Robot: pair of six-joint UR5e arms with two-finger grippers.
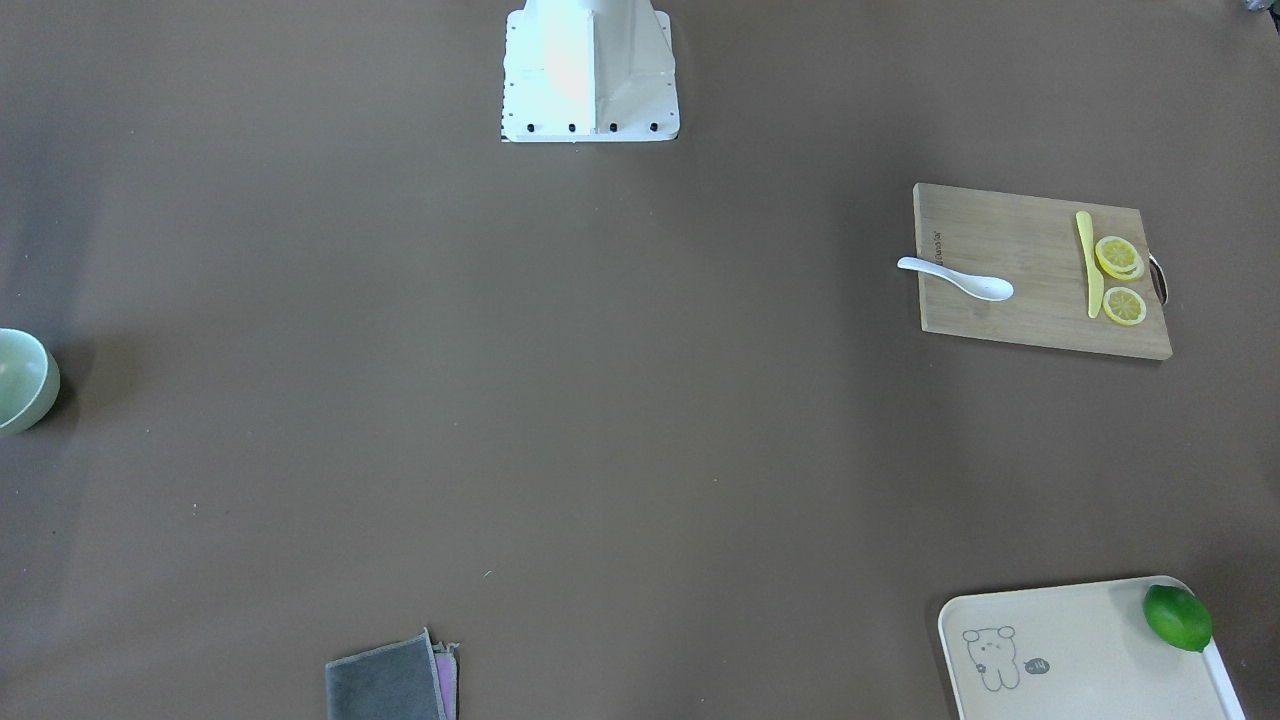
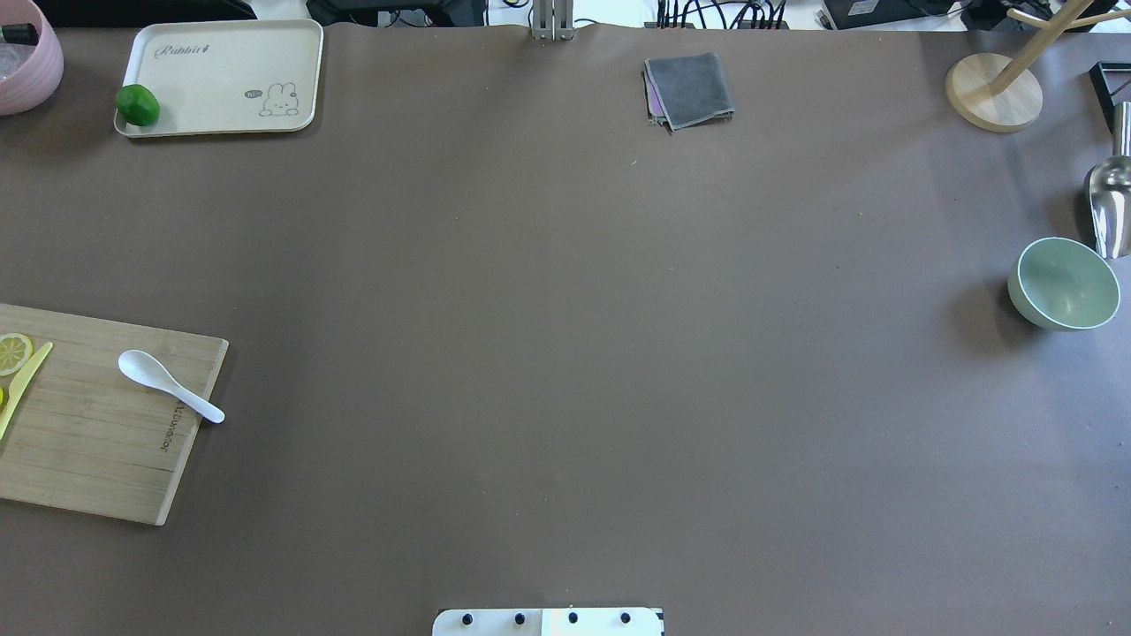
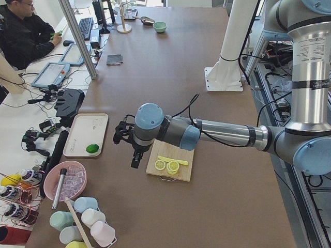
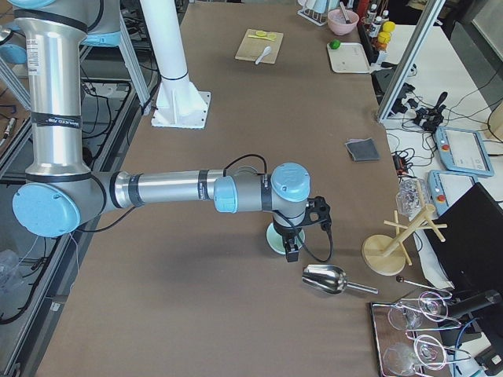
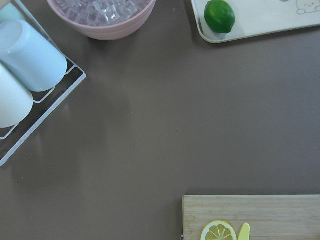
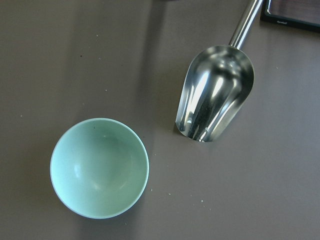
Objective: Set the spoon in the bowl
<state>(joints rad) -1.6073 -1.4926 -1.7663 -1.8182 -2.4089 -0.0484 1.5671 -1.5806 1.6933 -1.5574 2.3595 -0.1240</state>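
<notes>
spoon [image 2: 168, 384]: on the cutting board [image 2: 97, 442], left side, handle poking off its edge, so probably an easy grab
bowl [image 2: 1065, 284]: empty, right side, well apart
left gripper [image 3: 135, 161]: hovering by the board, can't tell if it's open
right gripper [image 4: 291, 251]: above the bowl, can't tell either

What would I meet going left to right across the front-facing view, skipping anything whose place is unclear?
bowl → folded grey cloth → robot base → spoon → yellow knife → lime. Left out because they overlap others: cutting board, lemon slices, tray.
</notes>
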